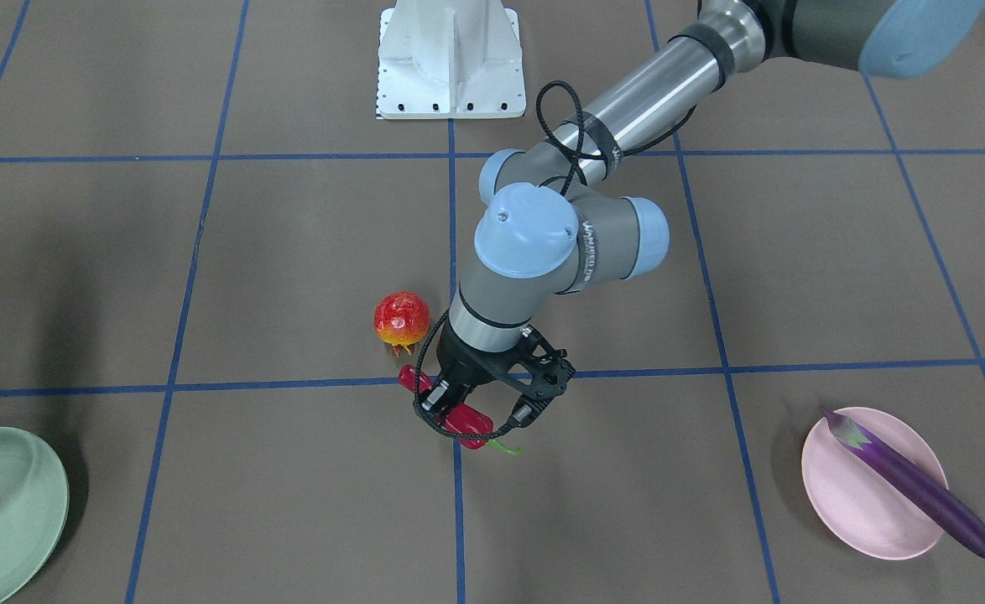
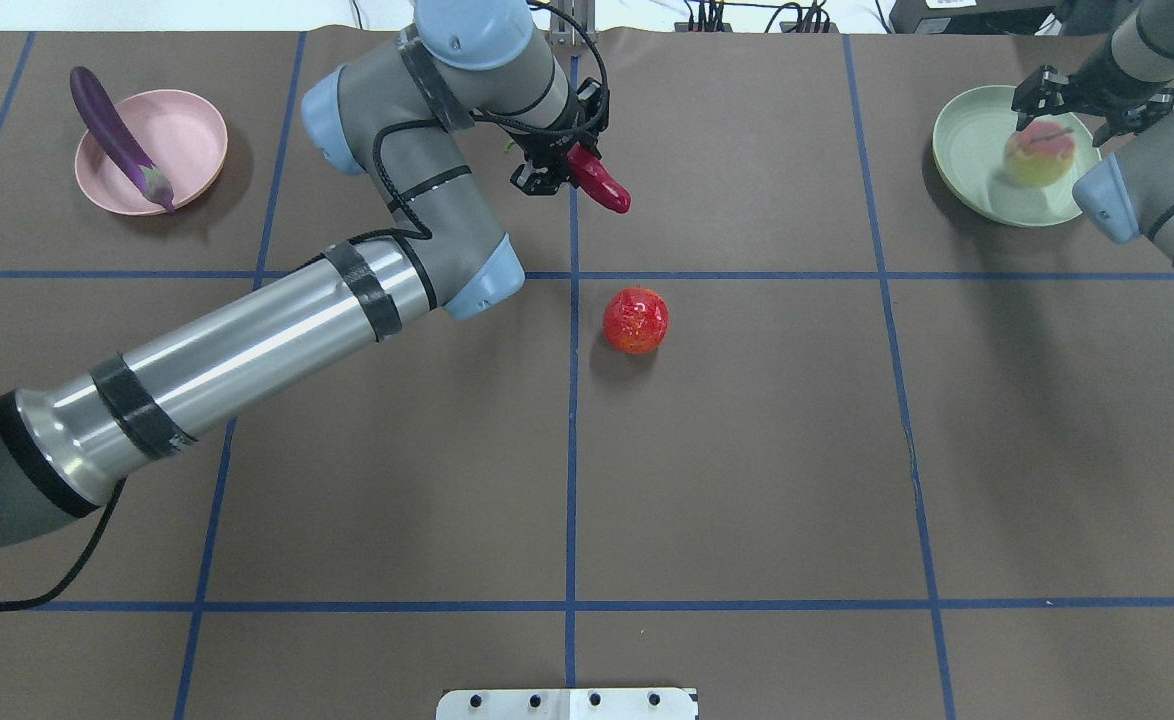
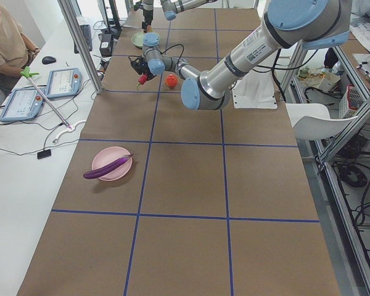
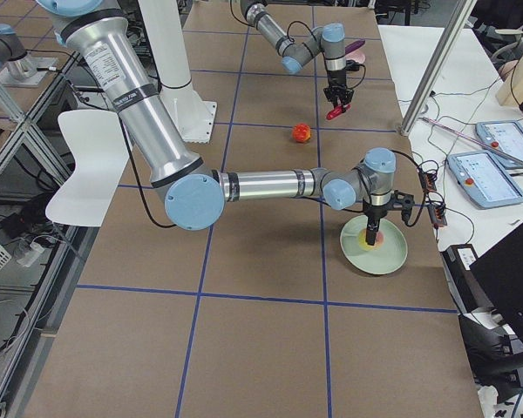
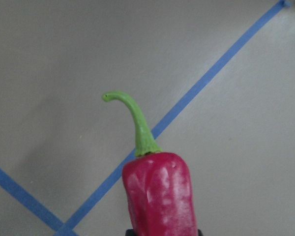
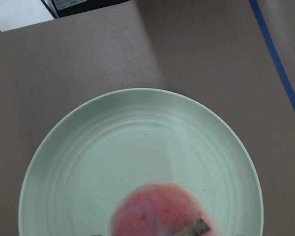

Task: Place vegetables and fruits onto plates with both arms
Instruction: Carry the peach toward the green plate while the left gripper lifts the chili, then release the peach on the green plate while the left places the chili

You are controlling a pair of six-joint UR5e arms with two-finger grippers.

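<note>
My left gripper is shut on the red chili pepper and holds it off the table; the chili's green stem shows in the left wrist view. The red-and-yellow pomegranate-like fruit sits on the table close by. The purple eggplant lies across the pink plate. My right gripper is over the mint green plate, letting go of the peach. The peach fills the bottom of the right wrist view, low over the plate.
The white base block stands at the robot's side of the table. Blue tape lines divide the brown tabletop into squares. An operator and tablets are beyond the far table edge.
</note>
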